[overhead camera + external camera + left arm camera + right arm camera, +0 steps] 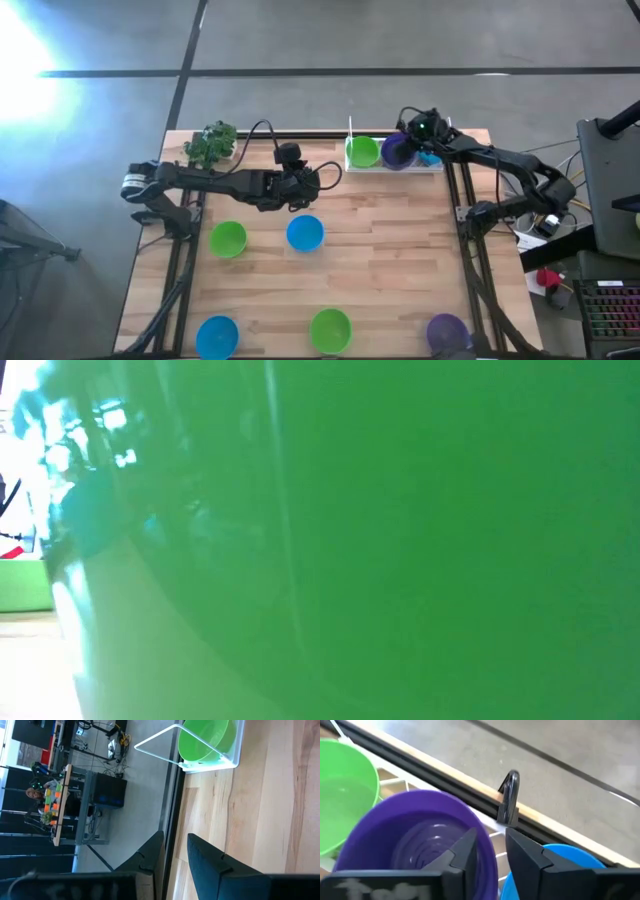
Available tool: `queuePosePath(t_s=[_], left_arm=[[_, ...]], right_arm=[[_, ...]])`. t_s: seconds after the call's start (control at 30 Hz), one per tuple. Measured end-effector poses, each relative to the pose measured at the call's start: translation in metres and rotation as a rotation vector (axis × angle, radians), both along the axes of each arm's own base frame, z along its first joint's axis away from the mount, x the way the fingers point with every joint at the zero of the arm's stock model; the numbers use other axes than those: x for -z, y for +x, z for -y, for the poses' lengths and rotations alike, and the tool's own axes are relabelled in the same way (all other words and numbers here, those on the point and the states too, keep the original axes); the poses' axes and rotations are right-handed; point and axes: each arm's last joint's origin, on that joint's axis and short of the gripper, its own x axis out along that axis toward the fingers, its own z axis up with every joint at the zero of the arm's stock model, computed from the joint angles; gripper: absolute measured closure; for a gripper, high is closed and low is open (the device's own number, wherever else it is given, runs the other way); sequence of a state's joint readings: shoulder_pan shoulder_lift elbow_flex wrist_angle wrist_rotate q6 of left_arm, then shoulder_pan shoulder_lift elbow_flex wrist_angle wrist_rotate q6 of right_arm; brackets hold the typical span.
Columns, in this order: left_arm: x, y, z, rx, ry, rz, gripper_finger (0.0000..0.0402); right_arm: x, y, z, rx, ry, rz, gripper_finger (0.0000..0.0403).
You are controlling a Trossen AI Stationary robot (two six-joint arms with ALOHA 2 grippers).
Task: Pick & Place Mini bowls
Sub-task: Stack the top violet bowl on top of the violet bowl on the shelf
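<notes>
a grey concrete floor is seen around a light wooden table, with a leafy toy plant at its far left corner. along the near edge, a blue bowl, a green bowl and a purple bowl are spread well apart. farther in, a second green bowl and a second blue bowl lie near each other, below the left arm. the left gripper is held over bare wood just beyond that blue bowl; its fingers are seen parted, with nothing between them.

at the far edge, a white tray holds a green bowl, a purple bowl and a blue one, side by side. the right gripper is placed over the tray, and in its wrist view its fingers straddle the purple bowl's rim. whether that rim is pinched or just let go cannot be told.

the low view is filled by a green surface and adds nothing.

the bowls are judged light, stiff and smooth, so slipping is likely under a loose grip. the thin upright rim is judged the best hold, one finger inside and one outside. being shallow, they should stack readily.
</notes>
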State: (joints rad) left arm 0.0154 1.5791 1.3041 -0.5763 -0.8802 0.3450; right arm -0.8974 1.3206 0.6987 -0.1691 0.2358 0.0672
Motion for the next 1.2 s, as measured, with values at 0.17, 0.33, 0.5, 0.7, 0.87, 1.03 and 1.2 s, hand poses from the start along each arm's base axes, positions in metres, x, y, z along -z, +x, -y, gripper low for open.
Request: queuePosePath(t_s=[0.17, 0.33, 0.5, 0.7, 0.87, 1.03, 1.2], left_arm=[[0.000, 0.000, 0.000, 0.000, 0.000, 0.000, 0.0316], [0.000, 0.000, 0.000, -0.001, -0.001, 0.003, 0.0316], [0.000, 0.000, 0.000, -0.002, -0.002, 0.003, 0.0316], [0.000, 0.000, 0.000, -0.001, -0.002, 0.003, 0.0317], [0.000, 0.000, 0.000, -0.002, -0.002, 0.004, 0.0316], [0.000, 0.000, 0.000, -0.002, -0.002, 0.004, 0.0316], [0.000, 0.000, 0.000, -0.002, -0.002, 0.004, 0.0317]], right_arm=[[-0.017, -0.005, -0.006, -0.014, -0.063, 0.031, 0.0269], [-0.027, -0.008, -0.011, -0.006, -0.088, 0.070, 0.0268], [-0.021, -0.008, -0.011, -0.001, -0.047, 0.050, 0.0313], [-0.019, -0.006, -0.011, -0.028, -0.045, 0.042, 0.0388], [-0.019, -0.004, -0.011, -0.061, -0.023, 0.066, 0.0390], [-0.016, -0.005, -0.012, -0.059, -0.019, 0.063, 0.0391], [-0.006, -0.008, -0.015, -0.047, 0.010, 0.051, 0.0391]])
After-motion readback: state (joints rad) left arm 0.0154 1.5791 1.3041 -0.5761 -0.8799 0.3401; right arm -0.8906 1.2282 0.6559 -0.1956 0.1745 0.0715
